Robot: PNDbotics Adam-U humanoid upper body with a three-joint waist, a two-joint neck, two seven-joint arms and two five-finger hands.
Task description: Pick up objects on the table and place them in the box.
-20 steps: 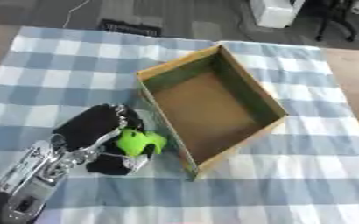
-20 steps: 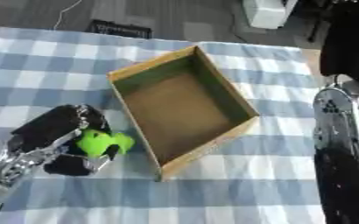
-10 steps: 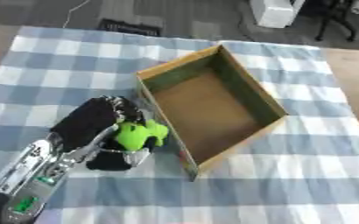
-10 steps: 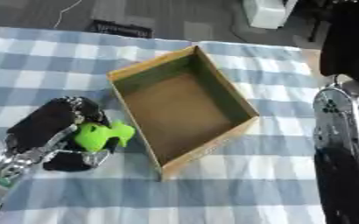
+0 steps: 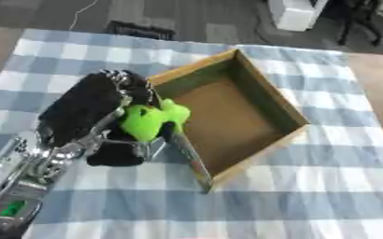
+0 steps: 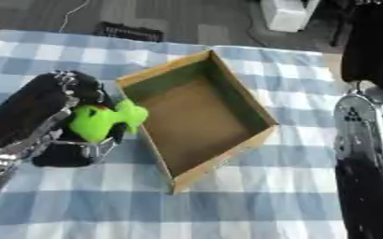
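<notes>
My left hand (image 5: 88,112) comes in from the lower left, its fingers curled round a bright green object (image 5: 150,120). The object is held just above the left wall of the open cardboard box (image 5: 264,98), partly over its edge. The box sits askew in the middle of the blue-and-white checked tablecloth (image 5: 309,196), and its brown floor shows nothing inside. My right arm (image 6: 366,158) runs down the right edge of the right eye view; its hand shows in part.
Dark floor lies beyond the table's far edge, with a white unit (image 5: 293,13) and a black grille (image 5: 142,31) on it. Checked cloth stretches in front of and to the right of the box.
My left hand has carried the green object up, from beside the box to over its left wall. The right arm has stayed still.
</notes>
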